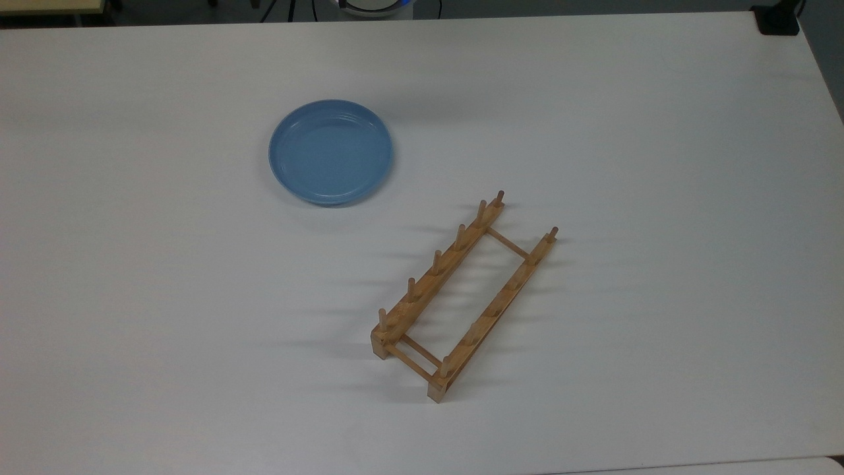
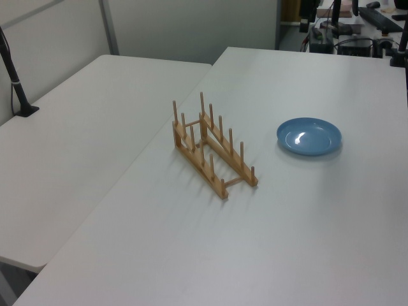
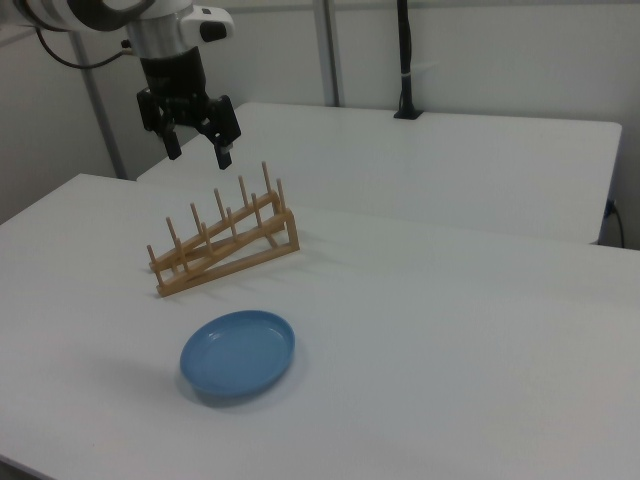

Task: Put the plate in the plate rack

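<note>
The plate [image 1: 330, 152] is seen lying flat and upright on the white table [image 1: 659, 165], apart from the plate rack [image 1: 463, 297], at about ten o'clock from it in the top view. The rack's long axis is seen running from seven to one o'clock there. In the right view the gripper [image 3: 197, 150] is held high with its fingers spread and empty; the plate lies toward six o'clock from it, beyond the rack. A descent to the plate's rim is judged to be needed first.
</note>
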Tool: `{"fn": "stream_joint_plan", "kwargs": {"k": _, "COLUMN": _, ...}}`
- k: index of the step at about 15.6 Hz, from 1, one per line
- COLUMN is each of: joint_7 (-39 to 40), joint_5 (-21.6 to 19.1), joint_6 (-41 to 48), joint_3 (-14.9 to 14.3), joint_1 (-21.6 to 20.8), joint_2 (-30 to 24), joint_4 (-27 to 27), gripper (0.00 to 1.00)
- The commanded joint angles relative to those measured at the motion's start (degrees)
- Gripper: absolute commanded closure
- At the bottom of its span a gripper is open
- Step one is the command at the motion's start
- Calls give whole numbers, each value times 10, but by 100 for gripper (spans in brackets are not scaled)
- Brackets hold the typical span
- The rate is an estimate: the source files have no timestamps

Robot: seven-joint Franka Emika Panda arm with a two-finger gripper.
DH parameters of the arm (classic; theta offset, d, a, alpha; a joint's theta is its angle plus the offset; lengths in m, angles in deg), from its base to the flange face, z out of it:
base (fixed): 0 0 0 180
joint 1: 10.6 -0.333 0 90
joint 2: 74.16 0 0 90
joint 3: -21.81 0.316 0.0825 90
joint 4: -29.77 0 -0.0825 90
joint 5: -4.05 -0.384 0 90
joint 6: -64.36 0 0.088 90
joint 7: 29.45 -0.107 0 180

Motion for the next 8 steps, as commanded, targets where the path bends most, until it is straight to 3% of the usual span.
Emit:
{"fn": "stream_joint_plan", "kwargs": {"k": 1, "joint_7": 9, "joint_5": 7, "joint_6": -10, "joint_3": -7, "joint_1": -10, "joint_2": -9, "joint_4": -13, "gripper": 0}}
{"fn": "stream_joint_plan", "kwargs": {"k": 8, "joint_7": 9, "joint_5": 6, "joint_6": -9, "joint_3": -6, "joint_1": -10, "joint_2": -9, "joint_4": -13, "gripper": 0}}
